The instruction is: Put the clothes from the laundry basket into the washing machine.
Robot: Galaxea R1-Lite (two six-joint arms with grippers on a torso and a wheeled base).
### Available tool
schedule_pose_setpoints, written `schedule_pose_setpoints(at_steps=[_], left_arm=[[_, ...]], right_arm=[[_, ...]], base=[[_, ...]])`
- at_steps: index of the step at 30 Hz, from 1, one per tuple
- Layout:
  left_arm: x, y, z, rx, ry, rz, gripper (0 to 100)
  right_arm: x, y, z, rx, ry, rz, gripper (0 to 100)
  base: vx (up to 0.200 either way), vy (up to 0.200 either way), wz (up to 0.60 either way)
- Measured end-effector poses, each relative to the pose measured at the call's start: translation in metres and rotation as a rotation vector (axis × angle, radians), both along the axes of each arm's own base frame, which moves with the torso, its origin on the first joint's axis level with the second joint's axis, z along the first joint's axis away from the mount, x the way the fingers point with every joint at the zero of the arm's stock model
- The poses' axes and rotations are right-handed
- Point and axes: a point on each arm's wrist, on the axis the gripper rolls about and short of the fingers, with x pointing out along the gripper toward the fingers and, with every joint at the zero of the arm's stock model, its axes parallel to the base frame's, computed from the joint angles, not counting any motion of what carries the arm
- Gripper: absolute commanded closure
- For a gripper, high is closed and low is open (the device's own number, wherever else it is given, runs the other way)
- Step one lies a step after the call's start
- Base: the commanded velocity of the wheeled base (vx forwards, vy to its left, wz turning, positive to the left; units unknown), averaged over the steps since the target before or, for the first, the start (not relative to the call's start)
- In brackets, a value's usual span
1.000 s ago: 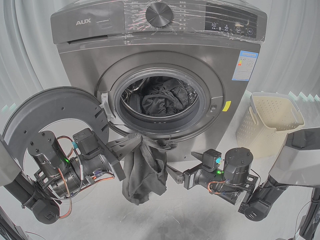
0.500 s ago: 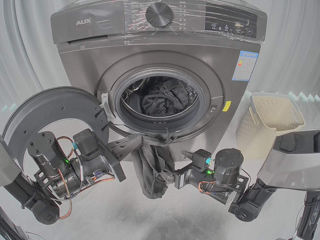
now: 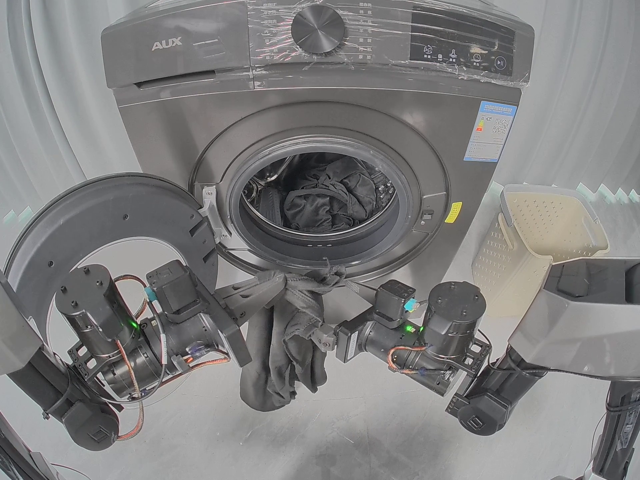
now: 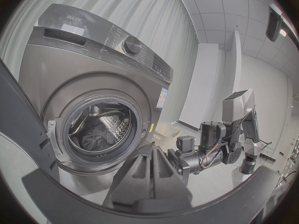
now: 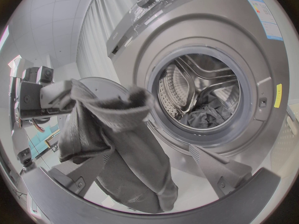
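A dark grey garment (image 3: 287, 348) hangs below the washing machine's open porthole (image 3: 313, 198), pinched at its top by my left gripper (image 3: 273, 280), which is shut on it. In the left wrist view its closed fingers (image 4: 152, 171) point past the right side of the drum. My right gripper (image 3: 333, 311) is open and sits against the hanging cloth from the right. In the right wrist view the garment (image 5: 124, 147) drapes between that gripper's spread fingers (image 5: 218, 168) and hides part of one. More dark clothes (image 3: 327, 191) lie inside the drum. The cream laundry basket (image 3: 547, 241) stands right of the machine.
The round machine door (image 3: 100, 221) is swung open to the left, just behind my left arm. Grey floor (image 3: 373, 428) lies in front of the machine. White curtains hang behind it.
My right gripper has moved left and upward, into the hanging garment. The cloth has swung and bunched against it. The left gripper has kept its hold almost in place.
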Motion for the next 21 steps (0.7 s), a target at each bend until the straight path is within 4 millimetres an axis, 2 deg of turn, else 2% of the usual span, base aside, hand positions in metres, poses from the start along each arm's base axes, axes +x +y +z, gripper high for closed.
schedule_pose_setpoints(at_steps=[11,21], left_arm=[[0.001,0.001,0.0,0.0,0.0,0.005,100],[0.001,0.002,0.0,-0.001,-0.002,0.009,100]], right_arm=[[-0.004,0.005,-0.008,-0.008,0.014,0.032,0],[-0.004,-0.013,-0.023,-0.064,0.07,-0.007,0]], base=[[0.0,0.0,0.0],[0.0,0.0,0.0]])
